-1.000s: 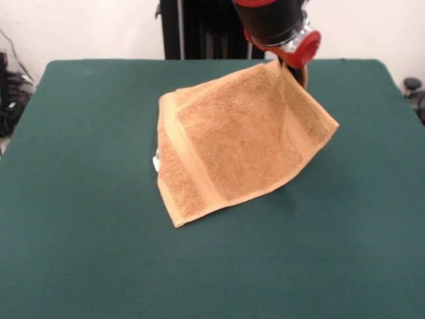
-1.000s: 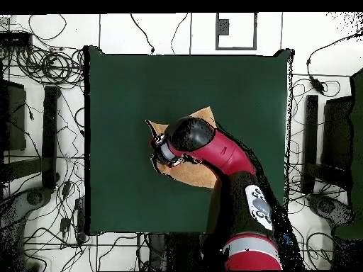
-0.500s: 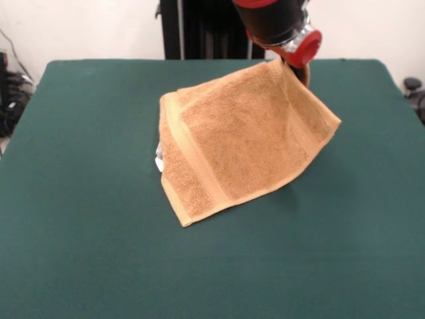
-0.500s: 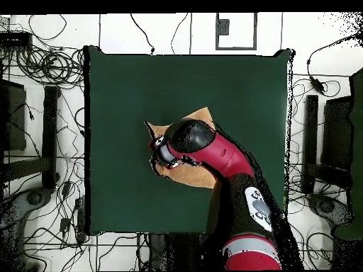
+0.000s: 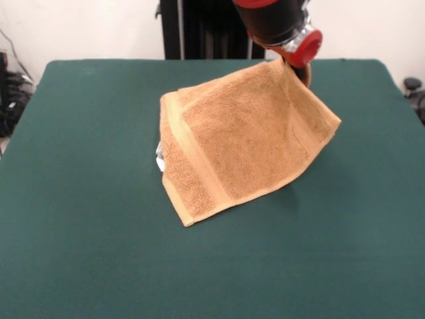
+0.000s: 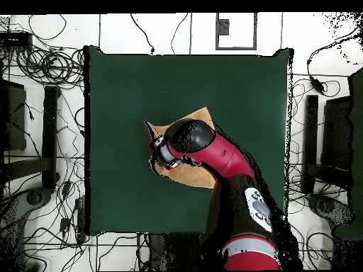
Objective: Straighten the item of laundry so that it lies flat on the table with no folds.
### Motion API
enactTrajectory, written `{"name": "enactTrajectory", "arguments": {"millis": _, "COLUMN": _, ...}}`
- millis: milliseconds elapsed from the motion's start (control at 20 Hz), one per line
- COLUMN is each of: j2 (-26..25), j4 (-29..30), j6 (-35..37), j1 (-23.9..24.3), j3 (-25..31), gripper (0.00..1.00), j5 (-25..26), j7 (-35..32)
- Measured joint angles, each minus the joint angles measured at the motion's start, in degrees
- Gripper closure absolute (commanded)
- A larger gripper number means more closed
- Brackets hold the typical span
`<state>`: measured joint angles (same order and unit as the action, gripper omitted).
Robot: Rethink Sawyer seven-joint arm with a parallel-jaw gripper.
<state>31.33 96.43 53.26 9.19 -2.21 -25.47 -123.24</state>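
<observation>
The item of laundry (image 5: 239,139), a tan-orange terry towel, hangs like a tent from the raised middle of one edge at the upper right of the front view. Its lower left edge and near corner rest on the table (image 5: 80,219). A small white label (image 5: 158,157) peeks out at its left edge. My gripper (image 5: 289,64) is shut on the raised edge, with the fingertips mostly hidden behind the cloth. From overhead, the arm covers most of the towel (image 6: 200,117), and the gripper (image 6: 162,151) sits over its left part.
Dark green cover spreads wide around the towel on every side. Cables and stands (image 6: 42,106) lie on the floor beyond the table's edges. The red arm (image 6: 227,159) reaches in from the table's bottom edge in the overhead view.
The towel's resting near corner has slid slightly to the right in the front view, but the gripper with the held edge has hardly moved.
</observation>
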Motion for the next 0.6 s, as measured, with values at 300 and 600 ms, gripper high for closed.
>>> {"name": "enactTrajectory", "arguments": {"millis": 300, "j2": 0.24, "j4": 1.90, "j6": -0.06, "j1": 0.16, "j3": 1.21, "gripper": 1.00, "j5": -5.07, "j7": 0.00}}
{"name": "enactTrajectory", "arguments": {"millis": 600, "j2": 0.40, "j4": 4.23, "j6": -1.87, "j1": 0.37, "j3": 3.48, "gripper": 1.00, "j5": -9.34, "j7": 0.00}}
